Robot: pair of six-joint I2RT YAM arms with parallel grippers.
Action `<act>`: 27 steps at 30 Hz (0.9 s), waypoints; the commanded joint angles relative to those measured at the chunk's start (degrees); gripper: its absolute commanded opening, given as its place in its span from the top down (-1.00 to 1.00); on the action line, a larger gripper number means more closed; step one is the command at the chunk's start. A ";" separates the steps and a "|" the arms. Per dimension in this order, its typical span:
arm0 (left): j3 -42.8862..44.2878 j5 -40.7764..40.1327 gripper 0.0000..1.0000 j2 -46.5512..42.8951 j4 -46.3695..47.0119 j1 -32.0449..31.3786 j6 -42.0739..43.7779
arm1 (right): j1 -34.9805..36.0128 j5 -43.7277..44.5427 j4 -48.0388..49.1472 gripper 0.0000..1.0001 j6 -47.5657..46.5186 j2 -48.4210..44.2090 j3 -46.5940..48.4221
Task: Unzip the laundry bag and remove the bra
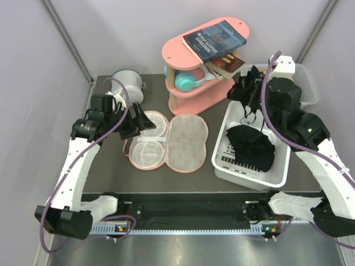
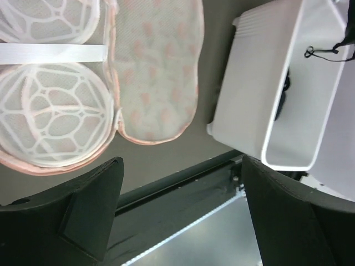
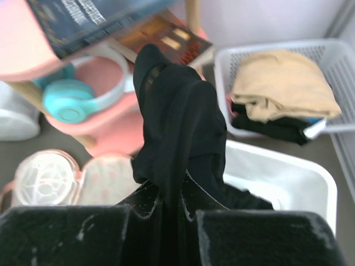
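Note:
The laundry bag (image 1: 187, 142) lies unzipped and spread flat on the table, its patterned lid (image 2: 161, 66) folded out to the right of two white plastic dome frames (image 2: 47, 116). My left gripper (image 1: 141, 121) hovers over the bag's left half, open and empty (image 2: 180, 210). My right gripper (image 1: 254, 94) is raised above the white bin and is shut on a black bra (image 3: 172, 111). The bra (image 1: 244, 88) hangs from the jaws, its straps dangling. In the right wrist view the bag (image 3: 105, 177) shows at the lower left.
A white bin (image 1: 277, 177) right of the bag holds a black garment (image 1: 252, 147). Behind stand a pink shelf (image 1: 202, 61) with books and teal headphones, a white-grey cylindrical container (image 1: 127, 83), and a slotted basket (image 1: 308, 83) with folded clothes (image 3: 277, 83).

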 commanded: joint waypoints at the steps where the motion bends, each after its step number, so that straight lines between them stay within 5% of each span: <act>1: 2.94 -9.57 -0.82 1.16 -2.45 -5.25 3.47 | -3.06 -2.61 -8.13 1.00 6.08 -1.49 -2.86; 12: 1.27 -15.57 -0.80 4.50 1.93 -17.21 -0.48 | -3.77 -2.44 -19.47 1.00 17.94 -5.27 -9.98; 15: 0.92 -16.53 -0.80 5.03 2.72 -18.96 -1.19 | -3.77 -2.61 -21.58 0.58 19.88 -5.63 -10.51; 16: 1.00 -16.97 -0.80 5.46 2.73 -19.50 -1.10 | -3.77 -2.70 -21.94 0.07 20.06 -5.72 -10.25; 19: 1.09 -19.61 -0.77 6.69 2.73 -22.13 -1.19 | -3.85 -2.53 -24.39 -0.71 20.59 -5.45 -8.50; 22: 1.09 -21.36 -0.75 8.36 3.08 -25.12 -1.28 | -3.85 -1.30 -27.37 -0.98 20.94 -4.84 -6.22; 27: 1.18 -22.86 -0.75 11.09 5.62 -29.77 -2.85 | -3.85 -1.82 -29.85 -1.00 20.85 -5.01 -3.48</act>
